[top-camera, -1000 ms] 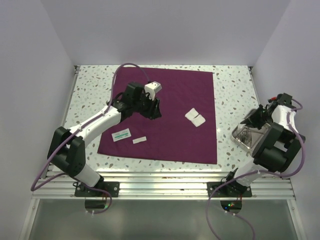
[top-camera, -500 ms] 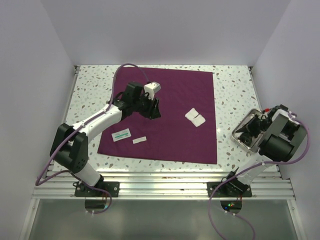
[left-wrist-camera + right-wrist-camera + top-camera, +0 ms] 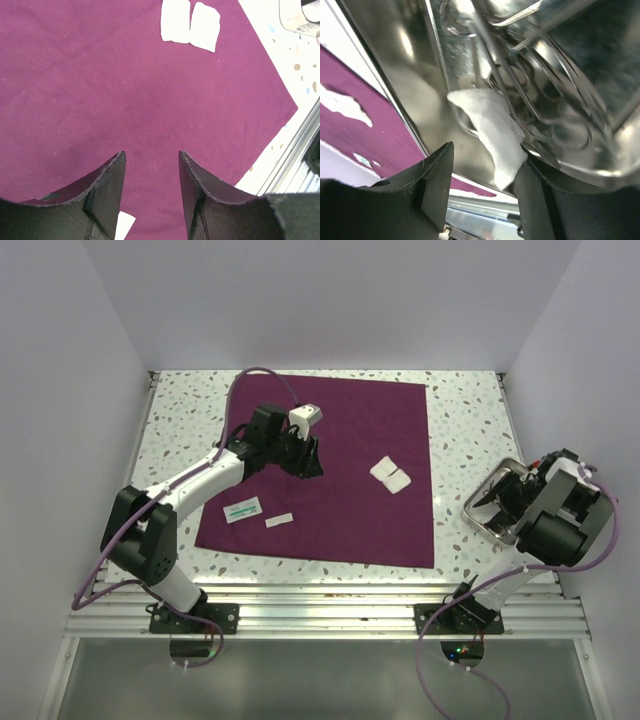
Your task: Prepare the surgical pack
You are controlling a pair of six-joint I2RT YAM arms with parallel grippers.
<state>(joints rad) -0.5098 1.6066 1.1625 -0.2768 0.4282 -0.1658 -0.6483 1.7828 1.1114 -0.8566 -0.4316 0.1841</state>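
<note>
Right jaws newly parted over the tray; surgical pack spread flat and unmoved.

Top view: the surgical pack (image 3: 350, 510) covers the middle of the tabletop (image 3: 180, 410), as it did a second ago, with two gauze squares (image 3: 390, 475) near its right edge and a packet (image 3: 242, 510) and white strip (image 3: 279, 521) by its front-left corner. The left gripper (image 3: 308, 462) has not shifted above the pack's middle, while the right arm has swung round so the right gripper (image 3: 508, 495) reaches into the steel tray (image 3: 470, 510) at the tabletop's right edge.
Left wrist: the fingers stand apart above bare cloth, grasping nothing.
Right wrist: the fingers, closed a second ago, are now spread. A gauze piece (image 3: 492, 125) lies on steel instruments (image 3: 550, 110) in the tray, unclamped.
</note>
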